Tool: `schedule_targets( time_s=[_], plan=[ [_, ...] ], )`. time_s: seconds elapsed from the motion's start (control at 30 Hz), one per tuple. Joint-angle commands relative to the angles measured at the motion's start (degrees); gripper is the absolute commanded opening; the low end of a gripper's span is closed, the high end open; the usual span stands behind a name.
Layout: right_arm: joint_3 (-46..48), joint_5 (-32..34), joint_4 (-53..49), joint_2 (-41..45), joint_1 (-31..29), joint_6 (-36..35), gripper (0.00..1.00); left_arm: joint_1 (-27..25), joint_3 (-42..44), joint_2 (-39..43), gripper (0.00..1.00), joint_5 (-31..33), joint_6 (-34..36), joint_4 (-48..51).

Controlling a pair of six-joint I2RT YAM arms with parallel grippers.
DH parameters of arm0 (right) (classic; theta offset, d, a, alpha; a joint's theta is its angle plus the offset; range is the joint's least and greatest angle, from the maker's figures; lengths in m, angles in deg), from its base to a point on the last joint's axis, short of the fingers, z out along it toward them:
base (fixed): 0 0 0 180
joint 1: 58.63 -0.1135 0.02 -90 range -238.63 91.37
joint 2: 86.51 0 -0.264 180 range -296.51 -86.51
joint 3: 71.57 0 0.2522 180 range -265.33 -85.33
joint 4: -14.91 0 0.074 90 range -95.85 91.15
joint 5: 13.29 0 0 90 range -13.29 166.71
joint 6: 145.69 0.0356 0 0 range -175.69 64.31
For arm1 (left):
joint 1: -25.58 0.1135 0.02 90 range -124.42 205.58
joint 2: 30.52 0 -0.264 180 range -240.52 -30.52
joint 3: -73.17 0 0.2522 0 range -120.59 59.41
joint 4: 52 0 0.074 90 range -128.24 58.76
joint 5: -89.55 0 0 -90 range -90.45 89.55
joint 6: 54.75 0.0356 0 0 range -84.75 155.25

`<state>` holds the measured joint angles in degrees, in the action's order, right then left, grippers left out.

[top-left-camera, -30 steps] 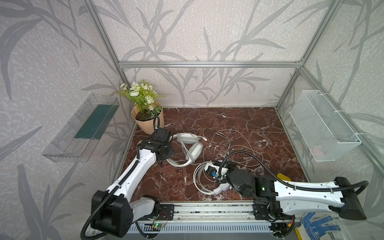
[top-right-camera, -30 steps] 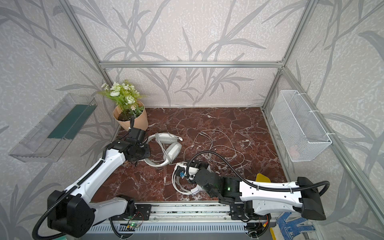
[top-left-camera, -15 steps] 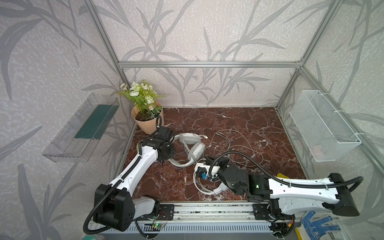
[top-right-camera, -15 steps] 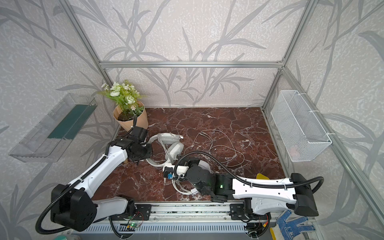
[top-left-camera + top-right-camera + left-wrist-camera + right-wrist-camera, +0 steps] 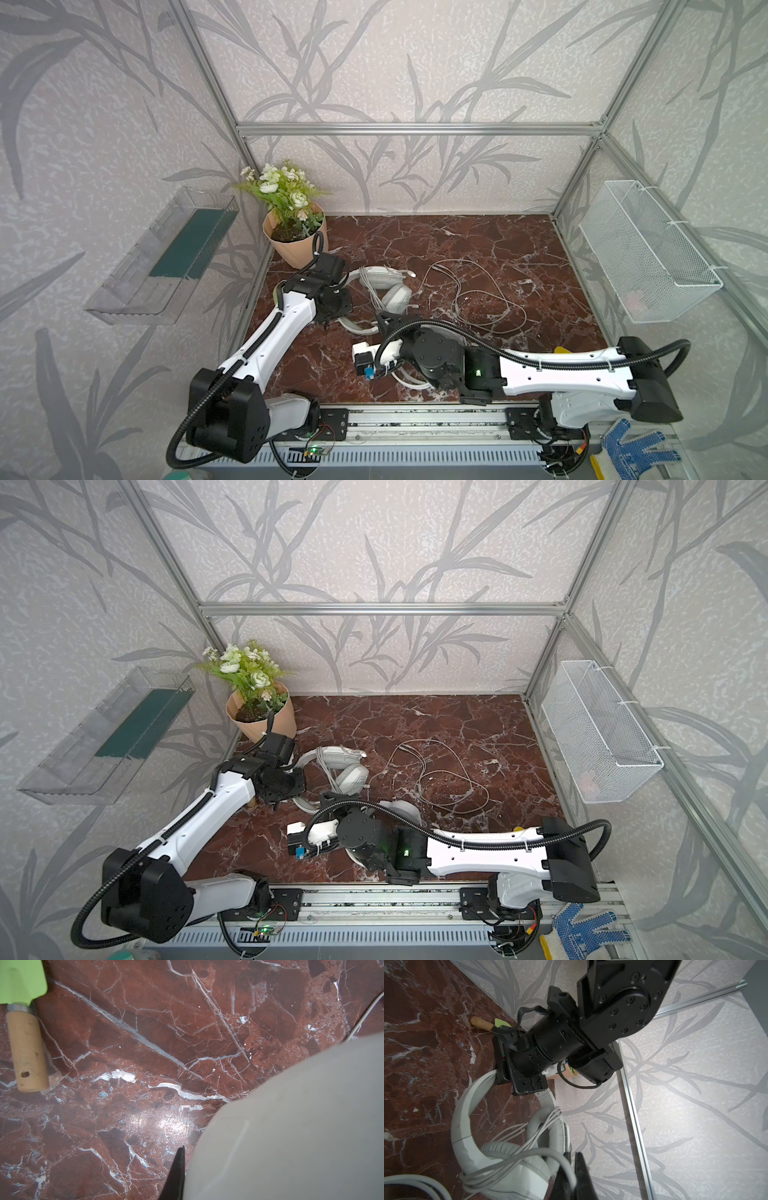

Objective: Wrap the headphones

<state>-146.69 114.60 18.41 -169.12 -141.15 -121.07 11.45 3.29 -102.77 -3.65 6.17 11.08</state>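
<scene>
The grey-white headset (image 5: 386, 286) lies just ahead of the right gripper (image 5: 574, 1169). Its band (image 5: 463, 1118) runs lengthwise away to the left gripper (image 5: 499, 1072), which is clamped on it. A second white headset (image 5: 400, 808) sits under the right arm. The right jaws are pressed together, pinching the cable (image 5: 529, 1152) beside the ear cushions, so the right arm is nearer to it. No readable writing.
</scene>
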Motion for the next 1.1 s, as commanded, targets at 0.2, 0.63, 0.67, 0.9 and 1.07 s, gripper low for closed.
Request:
schedule_targets(
  time_s=[0.2,0.63,0.67,0.9,1.07],
  plan=[
    [-6.0,-4.6,13.5,-5.6,1.9,-6.6,0.00,-0.9,-1.1,1.7,0.00,-1.1,-0.5,-1.6],
    [-11.5,-15.1,13.4,-5.8,5.5,-0.7,0.00,-1.5,-1.3,1.1,0.00,-1.4,-0.5,-1.5],
    [-11.7,-15.1,13.8,-6.2,5.7,-1.9,0.00,-1.5,-1.3,1.1,0.00,-1.4,-0.4,-1.5],
    [-12.5,-17.1,14.5,-6.9,7.7,-3.7,0.00,-1.7,-1.3,0.9,0.00,-1.1,-0.3,-1.3],
    [-12.5,-20.2,16.0,-6.1,7.7,-3.8,0.00,-1.7,-1.4,0.8,0.00,-1.2,-0.3,-1.3]
  ],
)
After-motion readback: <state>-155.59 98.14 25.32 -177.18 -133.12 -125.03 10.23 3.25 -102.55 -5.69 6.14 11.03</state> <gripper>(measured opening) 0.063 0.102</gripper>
